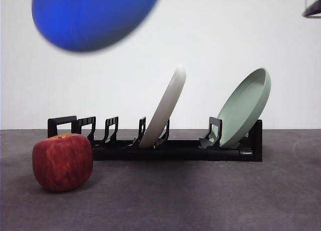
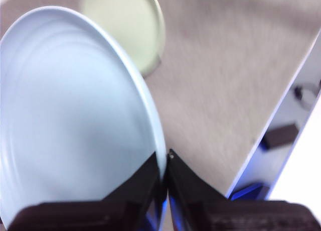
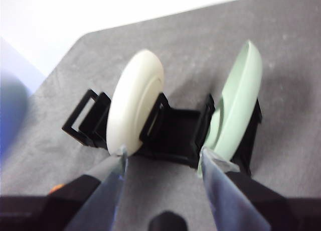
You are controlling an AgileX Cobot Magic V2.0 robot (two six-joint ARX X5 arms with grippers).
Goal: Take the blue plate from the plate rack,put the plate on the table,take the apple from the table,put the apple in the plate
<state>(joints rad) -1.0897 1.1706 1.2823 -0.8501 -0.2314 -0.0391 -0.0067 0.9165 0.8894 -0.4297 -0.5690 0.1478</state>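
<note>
The blue plate (image 1: 93, 17) hangs blurred in the air at the upper left of the front view, well above the plate rack (image 1: 170, 148). My left gripper (image 2: 165, 163) is shut on the plate's rim (image 2: 75, 120); only the plate shows in the front view, the gripper itself is out of frame there. The dark red apple (image 1: 62, 161) sits on the table (image 1: 200, 201) in front of the rack's handle end. My right gripper (image 3: 163, 163) is open with nothing in it, high above the rack (image 3: 170, 133); it shows as a black tip (image 1: 306, 5) at the top right corner.
A cream-white plate (image 1: 165, 108) leans in the rack's middle slots and a sage-green plate (image 1: 246, 108) leans at its right end. Both also appear in the right wrist view, the white plate (image 3: 135, 108) and the green plate (image 3: 235, 108). The green plate (image 2: 128, 25) shows beyond the blue one.
</note>
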